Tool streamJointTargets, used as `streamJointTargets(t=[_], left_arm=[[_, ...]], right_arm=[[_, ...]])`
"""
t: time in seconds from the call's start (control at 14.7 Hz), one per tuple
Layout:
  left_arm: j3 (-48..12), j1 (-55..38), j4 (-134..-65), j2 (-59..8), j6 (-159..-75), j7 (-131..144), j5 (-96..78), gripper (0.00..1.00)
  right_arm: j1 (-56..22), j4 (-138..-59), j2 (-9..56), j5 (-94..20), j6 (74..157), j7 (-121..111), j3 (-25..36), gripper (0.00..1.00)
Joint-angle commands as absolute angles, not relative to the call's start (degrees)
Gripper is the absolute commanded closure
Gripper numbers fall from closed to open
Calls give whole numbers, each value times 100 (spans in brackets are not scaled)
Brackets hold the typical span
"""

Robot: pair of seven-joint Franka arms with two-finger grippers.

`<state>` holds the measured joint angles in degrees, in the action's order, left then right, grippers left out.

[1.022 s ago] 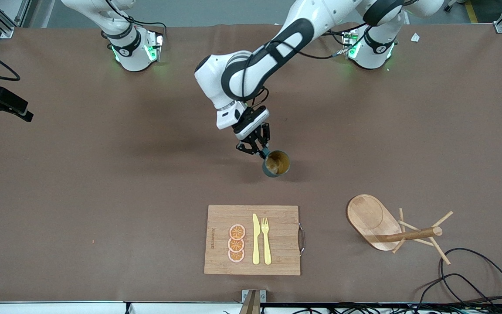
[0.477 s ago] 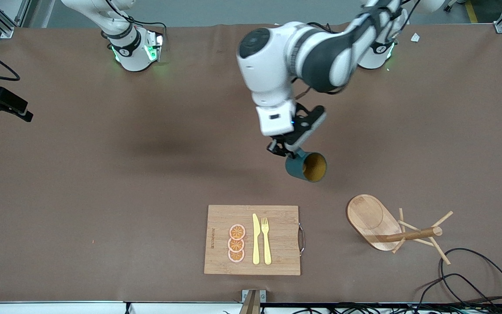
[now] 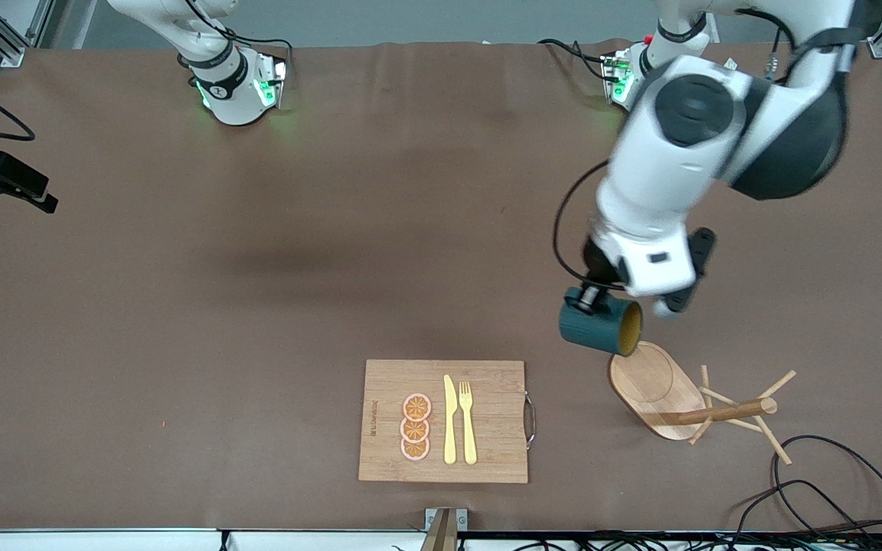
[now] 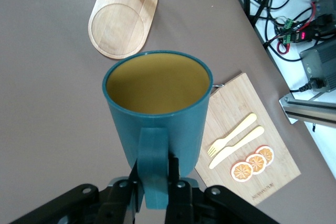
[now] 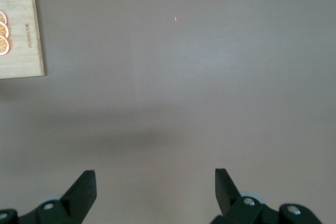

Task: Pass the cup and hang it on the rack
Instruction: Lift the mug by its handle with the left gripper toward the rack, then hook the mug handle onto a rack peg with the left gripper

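Gripper on our right arm (image 5: 152, 192) waits spread wide over bare brown surface (image 3: 181, 306). At 3 o'clock from it in the front view, our left gripper (image 4: 155, 190) clamps the teal cup (image 3: 600, 324) by its handle, tilted, over the surface just beside the wooden rack (image 3: 659, 390), at its 11 o'clock.

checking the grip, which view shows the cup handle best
The left wrist view: the cup fills it, its handle pinched in the left tool. The front view shows the cup sideways, handle mostly hidden. The right wrist view shows none.
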<state>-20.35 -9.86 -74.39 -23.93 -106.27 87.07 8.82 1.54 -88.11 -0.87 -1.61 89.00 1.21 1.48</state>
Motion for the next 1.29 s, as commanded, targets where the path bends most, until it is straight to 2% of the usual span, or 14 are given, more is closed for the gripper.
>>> streamJointTargets(t=[0.0,0.27,0.61,1.23], left_arm=[[-2074,-529,-7506,-2320,-10792,8289,126,100],[-2048,87,-7532,-2425,-11205,7771,-1017,100],[-2030,711,-7550,-2671,-11232,7024,-2739,100],[-2030,1160,-7576,-2970,-11180,6047,-3436,100]], right_arm=[[229,-8851,-185,-167,8851,9,105,0],[229,-8851,-185,-167,8851,9,105,0],[237,-8851,-185,-167,8842,9,105,0],[229,-8851,-185,-167,8833,9,105,0]])
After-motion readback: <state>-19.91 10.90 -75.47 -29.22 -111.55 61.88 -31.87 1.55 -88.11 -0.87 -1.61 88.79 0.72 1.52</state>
